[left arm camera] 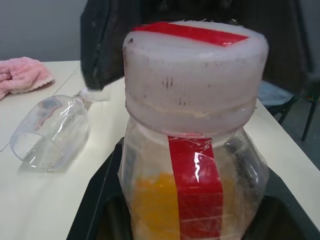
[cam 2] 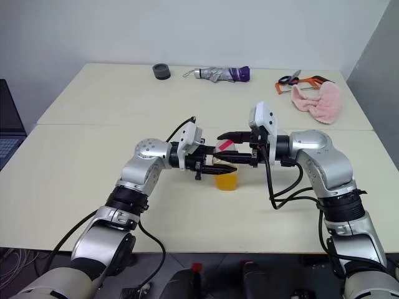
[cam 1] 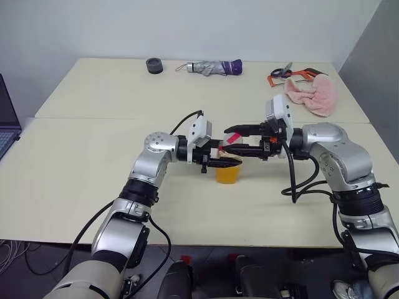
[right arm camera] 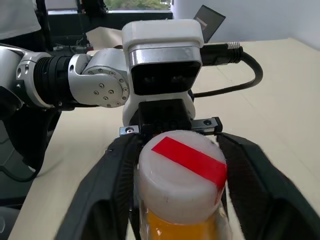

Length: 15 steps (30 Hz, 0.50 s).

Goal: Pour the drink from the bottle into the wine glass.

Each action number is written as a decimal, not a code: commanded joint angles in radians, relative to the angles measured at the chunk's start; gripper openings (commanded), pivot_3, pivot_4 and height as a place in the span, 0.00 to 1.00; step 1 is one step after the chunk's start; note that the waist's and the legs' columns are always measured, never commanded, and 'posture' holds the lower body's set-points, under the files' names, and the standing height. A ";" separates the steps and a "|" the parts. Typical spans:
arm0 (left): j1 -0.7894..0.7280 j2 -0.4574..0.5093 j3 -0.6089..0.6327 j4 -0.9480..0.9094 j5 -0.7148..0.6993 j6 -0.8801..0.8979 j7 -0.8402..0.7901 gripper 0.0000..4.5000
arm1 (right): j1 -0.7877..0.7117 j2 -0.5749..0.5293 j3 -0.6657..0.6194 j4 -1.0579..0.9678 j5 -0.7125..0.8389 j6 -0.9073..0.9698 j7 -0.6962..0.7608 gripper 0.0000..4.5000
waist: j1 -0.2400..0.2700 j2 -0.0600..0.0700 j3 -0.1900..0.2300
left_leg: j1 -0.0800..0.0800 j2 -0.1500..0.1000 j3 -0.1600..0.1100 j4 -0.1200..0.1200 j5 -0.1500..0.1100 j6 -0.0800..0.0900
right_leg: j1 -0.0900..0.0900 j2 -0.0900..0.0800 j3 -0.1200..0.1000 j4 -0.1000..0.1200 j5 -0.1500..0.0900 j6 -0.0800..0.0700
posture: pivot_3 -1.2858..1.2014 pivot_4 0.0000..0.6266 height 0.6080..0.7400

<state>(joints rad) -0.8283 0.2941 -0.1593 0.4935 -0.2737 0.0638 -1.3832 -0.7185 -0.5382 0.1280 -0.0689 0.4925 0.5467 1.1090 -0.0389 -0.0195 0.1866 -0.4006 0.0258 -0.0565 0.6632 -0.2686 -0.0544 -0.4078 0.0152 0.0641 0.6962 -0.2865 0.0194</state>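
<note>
Now the left gripper (cam 1: 225, 163) is squeezing the bottle (left arm camera: 192, 150), while the right gripper (right arm camera: 175, 200) is sitting open around its cap (right arm camera: 181, 175).

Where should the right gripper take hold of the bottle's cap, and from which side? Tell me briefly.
Grip the cap across its round side wall, coming in level from the robot's right. It is a short, wide cylinder standing on top of the upright bottle. The left gripper clamps the body below it from the other side, so the cap stays free for the right gripper.
</note>
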 commanded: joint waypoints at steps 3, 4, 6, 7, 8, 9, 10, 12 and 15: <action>-0.031 -0.002 0.015 -0.040 -0.014 -0.018 0.006 0.41 | 0.100 0.015 -0.132 -0.217 0.082 0.049 -0.148 0.95 | 0.007 0.000 0.000 | 0.000 0.000 0.000 0.001 0.000 0.000 | 0.000 -0.001 0.000 0.000 0.000 0.000 | 0.52 0.24 1.00; -0.031 -0.002 0.015 -0.040 -0.013 -0.019 0.006 0.41 | 0.137 0.020 -0.142 -0.284 0.084 0.056 -0.189 0.95 | 0.007 0.000 0.000 | 0.000 0.000 0.000 0.001 0.000 0.000 | 0.000 -0.001 0.000 0.001 0.000 0.000 | 0.52 0.24 1.00; -0.031 -0.002 0.015 -0.038 -0.013 -0.021 0.007 0.41 | 0.206 0.040 -0.140 -0.399 0.062 0.056 -0.279 0.95 | 0.007 0.000 0.000 | 0.000 0.000 0.000 0.001 0.000 0.000 | 0.000 0.000 0.000 0.001 0.000 0.000 | 0.52 0.24 1.00; -0.031 -0.002 0.016 -0.037 -0.013 -0.021 0.008 0.41 | 0.229 0.048 -0.136 -0.436 0.049 0.055 -0.317 0.95 | 0.006 0.000 0.000 | 0.000 0.000 0.000 0.000 0.000 0.000 | 0.000 0.000 0.000 0.001 0.000 0.000 | 0.52 0.24 1.00; -0.031 -0.002 0.016 -0.036 -0.013 -0.022 0.008 0.41 | 0.247 0.056 -0.126 -0.463 0.032 0.050 -0.348 0.95 | 0.005 0.000 0.000 | 0.000 -0.001 0.000 0.000 0.000 0.000 | 0.000 0.001 0.000 0.001 0.000 0.000 | 0.52 0.24 1.00; -0.032 -0.003 0.015 -0.033 -0.012 -0.023 0.008 0.41 | 0.269 0.072 -0.099 -0.495 -0.004 0.041 -0.394 0.95 | 0.005 0.000 0.000 | 0.000 -0.001 0.000 0.000 0.000 0.000 | 0.000 0.001 0.001 0.001 0.000 0.000 | 0.52 0.24 1.00; -0.033 -0.004 0.015 -0.030 -0.011 -0.025 0.007 0.41 | 0.285 0.084 -0.073 -0.516 -0.040 0.032 -0.432 0.95 | 0.004 0.000 0.000 | 0.000 -0.001 0.000 0.000 0.000 0.000 | 0.000 0.001 0.001 0.001 0.000 0.000 | 0.52 0.24 1.00; -0.036 -0.006 0.014 -0.023 -0.009 -0.028 0.006 0.41 | 0.304 0.108 -0.025 -0.539 -0.105 0.009 -0.492 0.95 | 0.003 0.000 0.000 | 0.001 -0.001 0.000 0.001 0.000 0.000 | 0.000 0.002 0.001 0.001 0.000 0.000 | 0.52 0.24 1.00; -0.042 -0.013 0.011 -0.010 -0.005 -0.036 0.004 0.41 | 0.308 0.141 0.000 -0.533 -0.172 -0.038 -0.552 0.95 | 0.004 0.000 0.000 | 0.001 -0.001 0.000 0.001 0.000 0.000 | 0.000 0.003 0.001 0.002 0.000 0.001 | 0.52 0.24 1.00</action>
<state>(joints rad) -0.8330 0.2877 -0.1586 0.5042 -0.2685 0.0535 -1.3798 -0.4063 -0.4065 0.1276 -0.5690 0.3509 0.5507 0.5935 -0.0345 -0.0195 0.1866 -0.3996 0.0251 -0.0566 0.6643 -0.2684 -0.0547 -0.4078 0.0179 0.0647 0.6977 -0.2867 0.0199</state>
